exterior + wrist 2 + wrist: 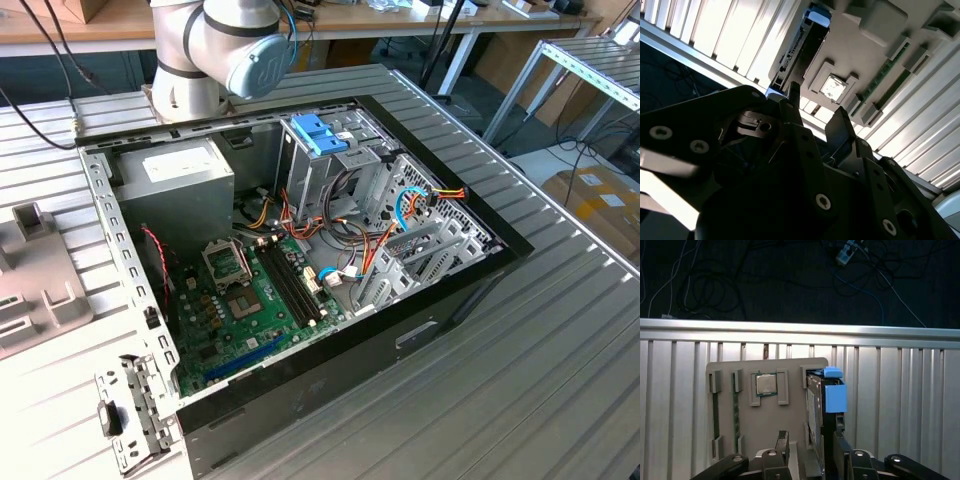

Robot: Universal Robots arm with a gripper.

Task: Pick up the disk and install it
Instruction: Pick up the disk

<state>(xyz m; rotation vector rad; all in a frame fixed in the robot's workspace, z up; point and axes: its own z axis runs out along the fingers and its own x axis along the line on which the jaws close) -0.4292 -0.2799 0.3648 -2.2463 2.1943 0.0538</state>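
The disk [815,405] stands on its long edge in a slot of a grey holder tray [765,425], dark body with a light-blue carrier rail [835,397] along one side. In the second wrist view the disk [799,52] runs away from the fingertips, blue end farthest. My gripper [810,450] hovers over the disk's near end, open. One finger [783,445] is clear of the dark body, and the other finger [840,447] is on the rail side. Nothing is clamped. The two black fingers [792,100] stand apart in the second wrist view too.
The tray also holds a processor chip [766,384] and memory sticks [715,415]. The table edge [800,329] drops to a dark floor with cables beyond the tray. The open computer case [300,260] has a metal drive cage topped by a blue bracket [322,133].
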